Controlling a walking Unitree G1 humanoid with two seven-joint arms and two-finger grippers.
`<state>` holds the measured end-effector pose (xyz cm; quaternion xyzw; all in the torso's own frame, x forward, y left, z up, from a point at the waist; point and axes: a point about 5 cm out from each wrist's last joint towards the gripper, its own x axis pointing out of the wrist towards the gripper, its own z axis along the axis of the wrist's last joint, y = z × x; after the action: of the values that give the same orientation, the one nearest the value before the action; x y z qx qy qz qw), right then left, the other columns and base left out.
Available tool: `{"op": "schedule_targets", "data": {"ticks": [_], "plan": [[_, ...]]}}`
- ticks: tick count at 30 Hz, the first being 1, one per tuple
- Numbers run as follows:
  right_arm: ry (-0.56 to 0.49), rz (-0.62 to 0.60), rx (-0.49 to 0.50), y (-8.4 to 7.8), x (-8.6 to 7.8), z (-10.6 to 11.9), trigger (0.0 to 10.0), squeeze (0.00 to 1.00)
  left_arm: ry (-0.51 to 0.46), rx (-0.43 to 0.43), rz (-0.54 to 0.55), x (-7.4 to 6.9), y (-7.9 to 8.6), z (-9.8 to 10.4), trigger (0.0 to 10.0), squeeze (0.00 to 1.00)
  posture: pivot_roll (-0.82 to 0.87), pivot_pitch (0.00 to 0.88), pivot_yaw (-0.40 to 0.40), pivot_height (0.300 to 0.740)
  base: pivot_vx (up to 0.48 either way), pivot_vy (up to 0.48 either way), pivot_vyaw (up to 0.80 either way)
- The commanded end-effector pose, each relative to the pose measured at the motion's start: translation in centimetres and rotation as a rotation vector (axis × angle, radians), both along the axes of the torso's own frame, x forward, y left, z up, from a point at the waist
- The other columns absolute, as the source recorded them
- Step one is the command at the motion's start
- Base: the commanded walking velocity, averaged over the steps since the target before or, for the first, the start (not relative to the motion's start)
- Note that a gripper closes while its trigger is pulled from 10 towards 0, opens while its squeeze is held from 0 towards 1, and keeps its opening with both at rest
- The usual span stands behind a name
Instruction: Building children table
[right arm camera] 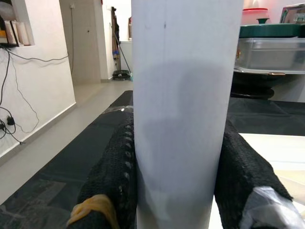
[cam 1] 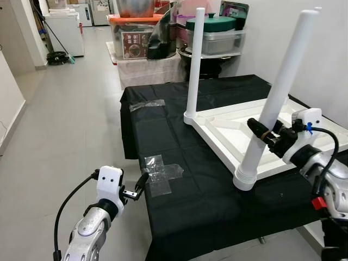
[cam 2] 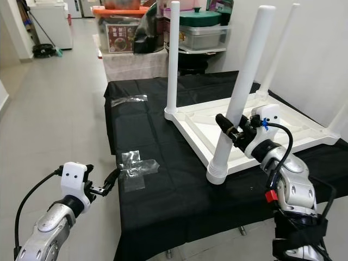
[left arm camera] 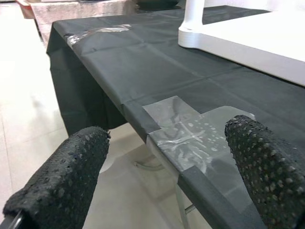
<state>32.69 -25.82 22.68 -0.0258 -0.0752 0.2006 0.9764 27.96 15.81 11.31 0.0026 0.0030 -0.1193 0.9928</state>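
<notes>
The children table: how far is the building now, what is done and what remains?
The white tabletop lies upside down on the black cloth. The far leg stands at its corner. The right hand is shut on the near leg, standing in its corner but possibly not tight. The left hand waits open by the clear tape. Turning the table upright remains.

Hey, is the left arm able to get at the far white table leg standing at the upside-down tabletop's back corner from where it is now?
Probably not without stepping in. The left gripper hovers open off the left edge of the black cloth, by the clear tape patch. The far white table leg stands well beyond, though nothing blocks the way.
</notes>
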Motion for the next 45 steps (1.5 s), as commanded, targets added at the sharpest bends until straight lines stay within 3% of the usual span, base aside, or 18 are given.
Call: {"op": "schedule_targets", "data": {"ticks": [1,4,6,10,12,14,17,20,21,22,23,25,26,33,42,43,44,45], "plan": [[0.051,0.060,-0.028,1.1,0.4,-1.2,0.0,0.00,0.000,0.011,-0.010,0.0,-0.1,-0.1,10.0,0.00,0.03,0.000,-0.028,0.740,0.000,0.000,0.00],[0.052,0.039,-0.040,1.0,0.6,-1.4,0.0,0.00,-0.001,0.011,-0.011,0.0,0.0,-0.1,10.0,0.00,0.03,0.000,-0.026,0.740,0.000,0.000,0.00],[0.121,-0.359,-0.040,-0.4,1.6,-2.3,0.0,0.00,0.000,0.015,-0.013,0.0,0.1,0.0,10.0,0.00,0.03,0.000,-0.021,0.740,0.000,0.000,0.00],[0.152,-0.561,-0.037,-1.2,1.7,-2.8,0.0,0.00,0.000,0.017,-0.014,0.0,0.1,0.0,10.0,0.00,0.03,0.000,-0.021,0.740,0.000,0.000,0.00],[0.179,-0.832,-0.021,0.2,0.4,-4.4,0.0,0.00,0.002,0.016,-0.015,0.1,-0.1,-0.1,10.0,0.00,0.03,0.000,-0.021,0.740,0.000,0.000,0.00],[0.179,-0.832,-0.021,0.2,0.4,-4.4,0.0,0.00,0.002,0.016,-0.015,0.1,-0.1,-0.1,10.0,0.00,0.03,0.000,-0.021,0.740,0.000,0.000,0.00],[0.195,-0.763,0.009,4.7,-0.5,-5.4,0.0,0.00,0.003,0.014,-0.019,0.0,-0.3,-0.1,10.0,0.00,0.03,0.000,-0.023,0.740,0.000,0.000,0.00],[0.195,-0.763,0.009,4.7,-0.5,-5.4,0.0,0.00,0.003,0.014,-0.019,0.0,-0.3,-0.1,10.0,0.00,0.03,0.000,-0.023,0.740,0.000,0.000,0.00],[0.170,-0.647,0.041,7.0,-0.5,-5.0,10.0,0.00,0.004,0.015,-0.019,0.0,-0.2,-0.1,10.0,0.00,0.03,0.000,-0.024,0.740,0.000,0.000,0.00],[0.170,-0.647,0.041,7.0,-0.5,-5.0,10.0,0.00,0.004,0.015,-0.019,0.0,-0.2,-0.1,10.0,0.00,0.03,0.000,-0.024,0.740,0.000,0.000,0.00],[0.109,-0.533,0.063,8.0,-0.4,-4.1,10.0,1.00,0.005,0.017,-0.017,0.0,-0.1,-0.1,10.0,0.00,0.03,0.000,-0.028,0.740,0.000,0.000,0.00],[0.109,-0.533,0.063,8.0,-0.4,-4.1,10.0,1.00,0.005,0.017,-0.017,0.0,-0.1,-0.1,10.0,0.00,0.03,0.000,-0.028,0.740,0.000,0.000,0.00],[0.022,-0.425,0.114,7.7,0.2,-2.3,10.0,0.00,0.006,0.017,-0.015,0.0,-0.1,-0.2,10.0,0.00,0.03,0.000,-0.034,0.740,0.000,0.000,0.00],[-0.147,-0.170,0.104,3.2,0.9,2.5,10.0,0.00,0.008,0.011,-0.010,-0.1,-0.3,-0.3,10.0,0.00,0.03,0.000,-0.040,0.740,0.000,0.000,0.00],[-0.070,0.034,-0.090,2.3,1.0,1.9,10.0,0.00,0.005,0.016,-0.009,-0.1,-0.2,-0.2,10.0,0.00,0.04,0.000,-0.043,0.740,0.000,0.000,0.00],[-0.049,0.066,-0.117,2.3,1.2,1.4,2.8,0.00,0.004,0.017,-0.009,-0.1,-0.2,-0.2,10.0,0.00,0.04,0.000,-0.043,0.740,0.000,0.000,0.00],[-0.016,0.042,-0.166,2.1,1.6,0.7,0.0,0.00,0.004,0.018,-0.009,-0.1,-0.2,-0.2,10.0,0.00,0.04,0.000,-0.046,0.740,0.000,0.000,0.00],[-0.016,0.042,-0.166,2.1,1.6,0.7,0.0,0.00,0.004,0.018,-0.009,-0.1,-0.2,-0.2,10.0,0.00,0.04,0.000,-0.046,0.740,0.000,0.000,0.00]]}}
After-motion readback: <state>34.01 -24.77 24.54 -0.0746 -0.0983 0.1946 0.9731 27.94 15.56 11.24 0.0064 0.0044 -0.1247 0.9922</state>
